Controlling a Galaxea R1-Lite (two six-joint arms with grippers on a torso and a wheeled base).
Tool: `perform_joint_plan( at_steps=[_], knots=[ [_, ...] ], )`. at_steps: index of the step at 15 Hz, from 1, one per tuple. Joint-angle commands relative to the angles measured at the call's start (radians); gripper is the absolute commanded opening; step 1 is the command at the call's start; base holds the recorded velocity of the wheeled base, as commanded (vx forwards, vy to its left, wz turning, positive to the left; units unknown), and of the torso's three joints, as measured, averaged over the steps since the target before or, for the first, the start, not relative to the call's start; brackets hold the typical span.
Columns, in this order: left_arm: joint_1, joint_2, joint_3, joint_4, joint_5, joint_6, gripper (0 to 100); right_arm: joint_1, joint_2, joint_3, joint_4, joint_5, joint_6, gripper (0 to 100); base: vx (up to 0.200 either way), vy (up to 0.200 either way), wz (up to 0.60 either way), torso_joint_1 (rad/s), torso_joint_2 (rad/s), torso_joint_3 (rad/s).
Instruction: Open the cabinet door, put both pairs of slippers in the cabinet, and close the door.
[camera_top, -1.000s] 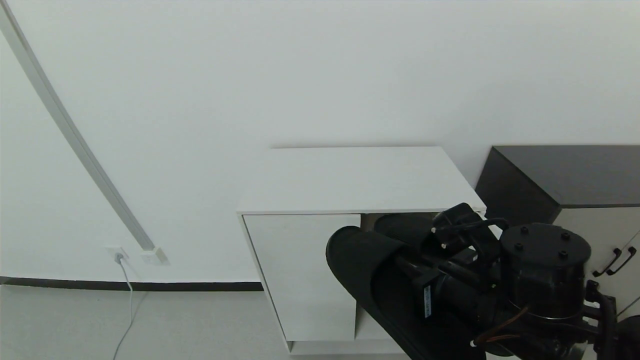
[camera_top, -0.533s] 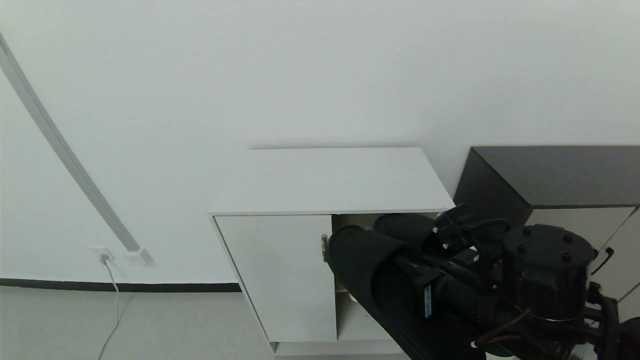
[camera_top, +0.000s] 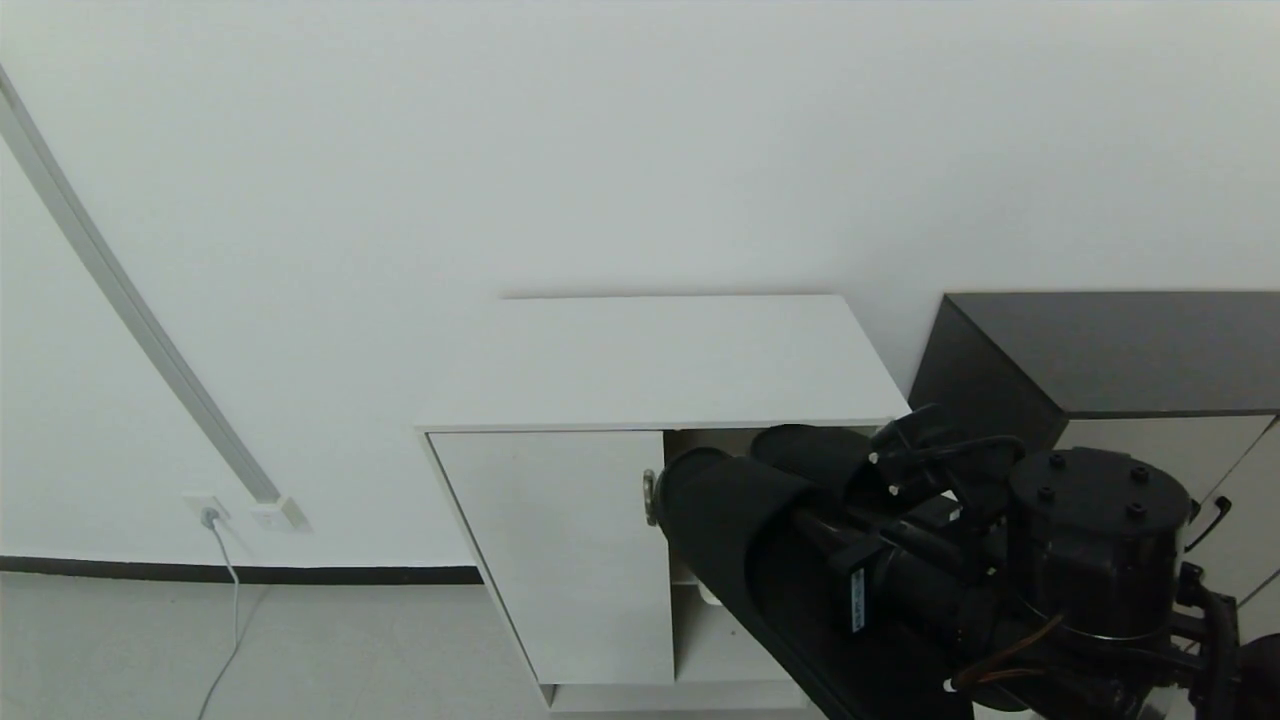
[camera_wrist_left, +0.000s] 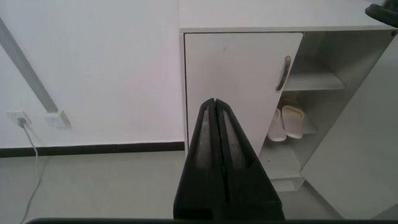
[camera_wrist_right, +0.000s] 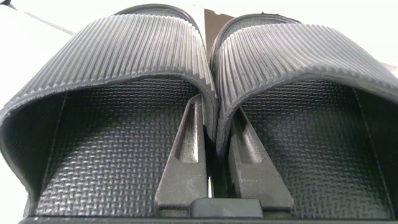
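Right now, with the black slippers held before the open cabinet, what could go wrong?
The jaws of the right gripper pinch only the inner edges of the black slippers, so one may slip out. The white slippers lie inside the cabinet; the black pair could knock them. The closed door's handle looks near their path.

Black arm (camera_top: 930, 590); round cap (camera_top: 1098, 495), four screws; white label (camera_top: 856, 602); brown cable (camera_top: 1005, 652); black left claw (camera_wrist_left: 214, 104).

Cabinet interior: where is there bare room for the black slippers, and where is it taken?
Bare: the upper shelf, above the white slippers, and the lower shelf beneath them. Crowded: in between, where that pair lies side by side.
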Motion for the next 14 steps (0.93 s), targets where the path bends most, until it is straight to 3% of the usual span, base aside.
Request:
perform_joint_plan(
  at_steps=[1,6,14],
  knots=[
    [0.0,0.001,0.0,0.0,0.0,0.0,0,0.001,0.003,0.008,-0.002,0.0,-0.001,0,0.0,0.0,0.0,0.0,0.0,0.0],
    [0.0,0.001,0.0,-0.002,0.0,0.0,0,0.0,0.003,0.011,-0.005,0.0,-0.001,0,0.0,0.0,0.0,-0.102,0.23,0.123],
    [0.0,0.001,0.0,0.0,0.0,0.001,0,-0.002,0.0,0.014,-0.008,0.0,-0.001,0,0.0,0.0,0.0,-0.216,0.51,0.287]
  ],
)
